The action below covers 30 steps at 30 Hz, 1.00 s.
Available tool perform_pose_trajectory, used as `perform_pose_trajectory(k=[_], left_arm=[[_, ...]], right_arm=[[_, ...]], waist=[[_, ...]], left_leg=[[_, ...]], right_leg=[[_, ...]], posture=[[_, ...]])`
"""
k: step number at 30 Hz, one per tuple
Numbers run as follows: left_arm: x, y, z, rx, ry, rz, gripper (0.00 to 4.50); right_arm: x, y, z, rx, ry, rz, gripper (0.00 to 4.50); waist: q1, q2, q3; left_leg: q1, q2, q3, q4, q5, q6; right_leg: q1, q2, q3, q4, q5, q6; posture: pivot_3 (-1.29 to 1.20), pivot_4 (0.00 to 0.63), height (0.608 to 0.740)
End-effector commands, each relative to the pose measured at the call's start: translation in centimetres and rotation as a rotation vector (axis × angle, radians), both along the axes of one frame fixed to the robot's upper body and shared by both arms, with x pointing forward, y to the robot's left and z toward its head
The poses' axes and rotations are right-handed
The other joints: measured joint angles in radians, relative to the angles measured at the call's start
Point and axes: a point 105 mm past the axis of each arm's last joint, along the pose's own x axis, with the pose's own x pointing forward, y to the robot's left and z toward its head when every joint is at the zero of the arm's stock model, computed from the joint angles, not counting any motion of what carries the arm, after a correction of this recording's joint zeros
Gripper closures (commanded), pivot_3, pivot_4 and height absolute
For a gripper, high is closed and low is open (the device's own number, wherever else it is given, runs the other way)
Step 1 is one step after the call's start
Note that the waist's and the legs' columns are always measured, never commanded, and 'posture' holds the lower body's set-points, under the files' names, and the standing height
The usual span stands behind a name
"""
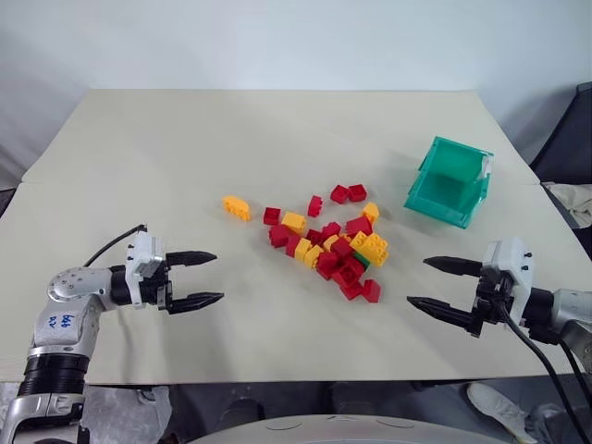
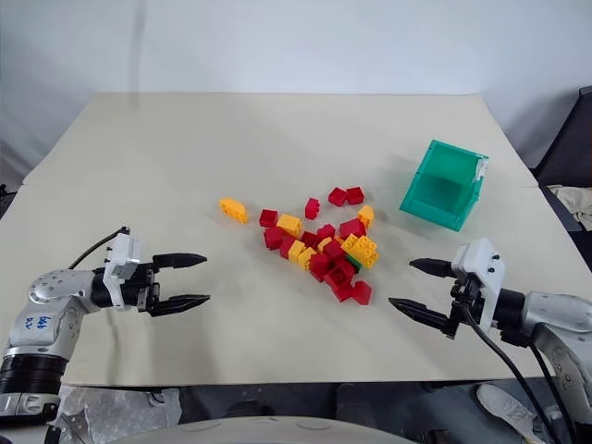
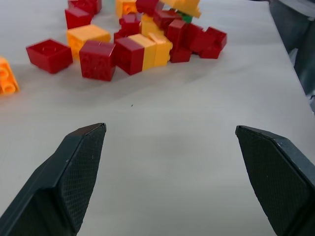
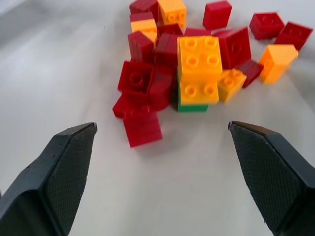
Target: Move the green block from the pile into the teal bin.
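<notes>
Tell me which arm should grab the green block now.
Right, probably. The green block lies under yellow-orange bricks on the pile's edge facing the open right end effector, and the teal bin is on that side too.

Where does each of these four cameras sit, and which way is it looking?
Left eye, right eye: on the head, looking down over the beige table, both open grippers, left gripper and right gripper, visible.
Left wrist: along its black fingers toward the pile of red and yellow-orange plastic bricks.
Right wrist: likewise, toward the small green block.
All share the pile.
</notes>
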Motion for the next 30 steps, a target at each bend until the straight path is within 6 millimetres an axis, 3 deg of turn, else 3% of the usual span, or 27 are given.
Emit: perform_pose_trajectory(k=[1, 6, 8, 12, 15, 20, 26, 30], left_arm=[[0.4, 0.2, 1.3, -0.007, -0.056, 0.013, 0.0], [1.1, -0.4, 2.0, -0.036, -0.059, 0.06, 0.0], [1.2, -0.7, 2.2, -0.039, -0.056, 0.057, 0.0], [0.9, -1.1, 2.4, -0.031, -0.059, 0.018, 0.0], [0.7, -1.8, 2.8, -0.049, -0.087, -0.052, 0.0], [0.2, -3.1, 3.4, -0.096, -0.117, -0.177, 0.0], [-0.7, -4.3, 3.7, -0.148, -0.105, -0.337, 0.0], [-0.3, -4.6, 3.6, -0.152, -0.105, -0.34, 0.0]], right_arm=[[0.0, 0.5, 0.8, 0.004, -0.039, 0.002, 0.01], [0.1, 2.6, 1.9, 0.056, -0.083, -0.007, 0.01], [0.0, 3.9, 2.6, 0.097, -0.1, -0.003, 0.38], [-0.1, 7.1, 3.7, 0.176, -0.092, 0.021, 1.54], [-0.1, 9.1, 2.6, 0.158, -0.017, 0.041, 2.64], [0.5, 10.4, 0.7, 0.105, 0.091, 0.041, 4.33], [2.8, 11.8, -0.9, 0.073, 0.118, 0.034, 4.47], [6.1, 10.7, -1.6, 0.046, 0.073, -0.038, 4.47]], waist=[[0.0, 0.0, 0.0], [-0.001, 0.0, 0.0], [-0.003, 0.0, 0.0], [-0.002, 0.0, 0.0], [-0.002, 0.0, 0.0], [0.002, 0.0, 0.0], [-0.002, 0.0, 0.0], [-0.003, 0.0, 0.0]], left_leg=[[0.0, 0.0, 0.0, 0.0, 0.0, 0.0], [0.0, 0.0, 0.0, 0.0, 0.0, 0.0], [0.0, 0.0, 0.0, 0.0, 0.0, 0.0], [0.0, 0.0, 0.0, 0.0, 0.0, 0.0], [0.0, 0.0, -0.001, 0.0, 0.0, 0.0], [-0.001, 0.0, -0.001, 0.001, 0.0, 0.0], [-0.002, 0.0, -0.001, 0.002, 0.0, 0.0], [-0.002, 0.0, -0.001, 0.002, 0.0, 0.001]], right_leg=[[0.0, 0.0, 0.0, 0.0, 0.0, 0.0], [0.0, 0.0, 0.0, 0.0, 0.0, 0.0], [0.0, 0.0, 0.0, 0.001, 0.0, 0.0], [0.0, 0.0, 0.0, 0.002, 0.0, 0.0], [0.0, 0.0, 0.0, 0.002, 0.0, 0.0], [0.0, -0.001, 0.0, 0.001, 0.0, 0.0], [0.0, 0.0, 0.0, 0.002, 0.0, 0.0], [0.0, 0.001, 0.0, 0.002, 0.0, 0.0]], posture=[[0.0, 0.15, 0.74], [0.0, 0.15, 0.74], [0.0, 0.15, 0.74], [0.0, 0.15, 0.74], [0.0, 0.15, 0.74], [0.0, 0.15, 0.74], [0.0, 0.15, 0.74], [0.0, 0.15, 0.74]])
